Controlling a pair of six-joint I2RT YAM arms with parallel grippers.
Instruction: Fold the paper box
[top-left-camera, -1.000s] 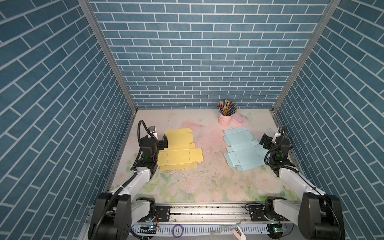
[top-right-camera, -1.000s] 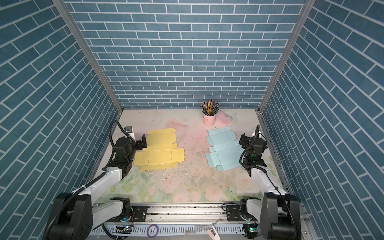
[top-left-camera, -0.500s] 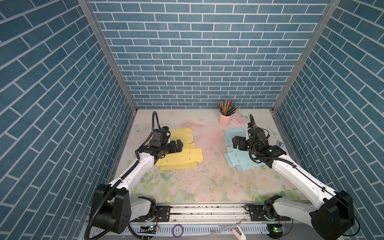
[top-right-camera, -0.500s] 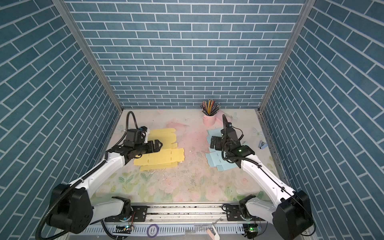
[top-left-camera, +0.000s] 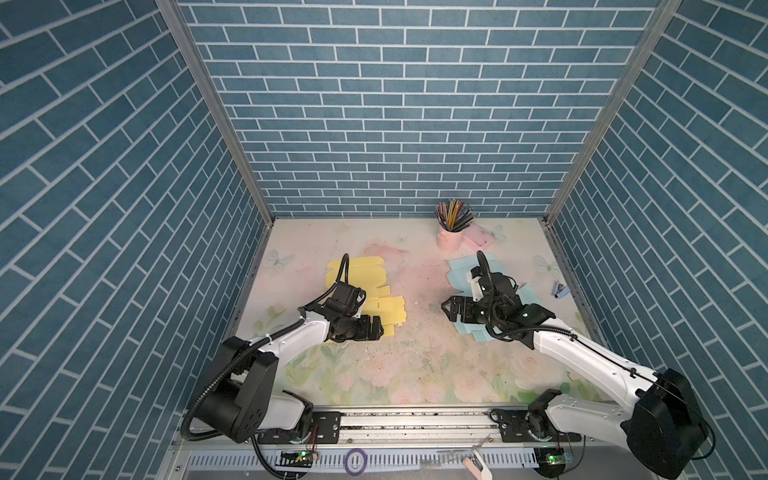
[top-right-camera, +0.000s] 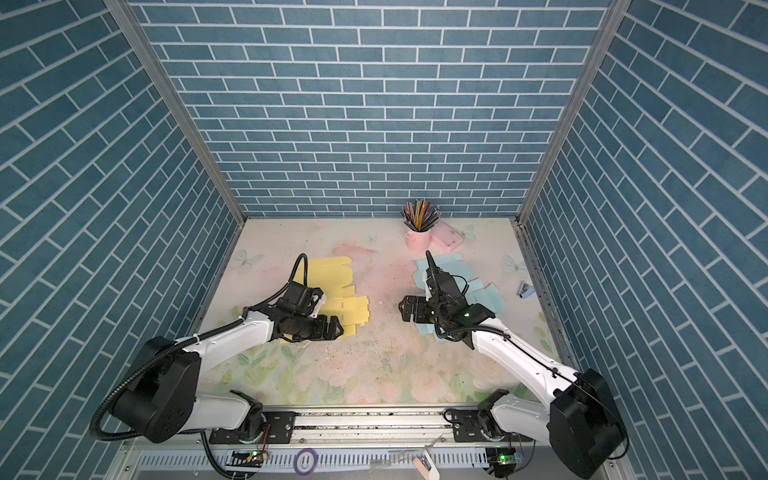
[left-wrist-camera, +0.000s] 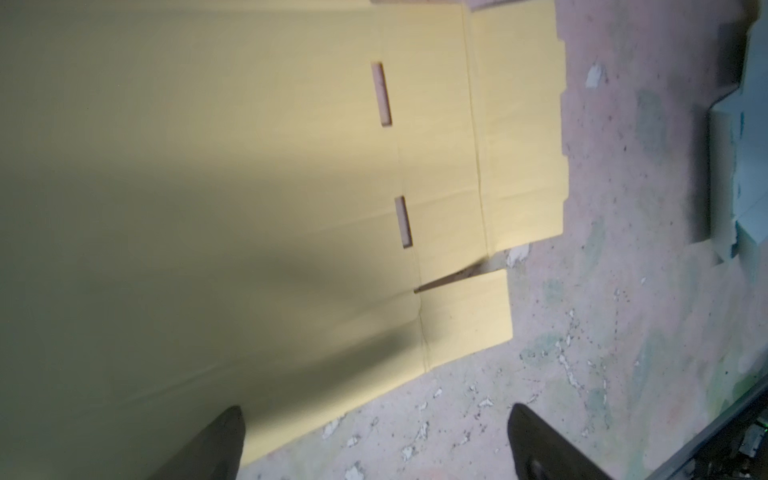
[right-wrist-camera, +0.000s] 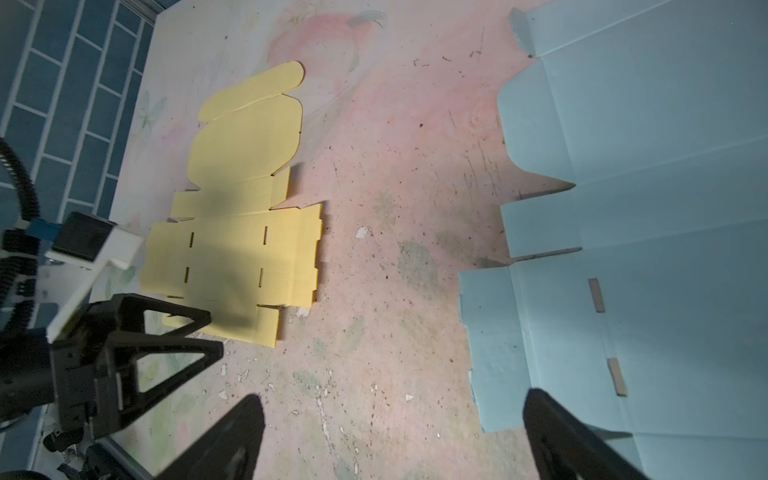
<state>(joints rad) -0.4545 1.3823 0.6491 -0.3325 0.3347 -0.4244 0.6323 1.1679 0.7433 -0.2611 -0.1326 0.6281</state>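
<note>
nearest runs the metal rail (top-left-camera: 415, 419) that carries both arm bases. beyond it lies the floral table mat (top-left-camera: 395, 374), speckled with small white scraps.

the left gripper (top-left-camera: 377, 327) hangs low at the near corner of the yellow paper box blank (top-left-camera: 392, 311), jaws spread wide and holding nothing. in the left wrist view one of its fingers (left-wrist-camera: 216, 444) sits over the paper and the other over bare mat; whether either touches, i cannot tell. the yellow blank lies flat and unfolded on the left half of the mat.

the right gripper (top-left-camera: 446, 309) points toward the table's middle, at the inner edge of the light blue paper box blank (top-left-camera: 459, 272), jaws likewise spread and empty. the blue blank lies flat on the right half, partly hidden under the right arm, well apart from the yellow one.

near the right wall sits a small blue and white object (top-left-camera: 559, 289), too small to name. farthest back stands a pink cup of coloured pencils (top-left-camera: 449, 241), with a flat pink item (top-left-camera: 482, 239) just beside it.
</note>
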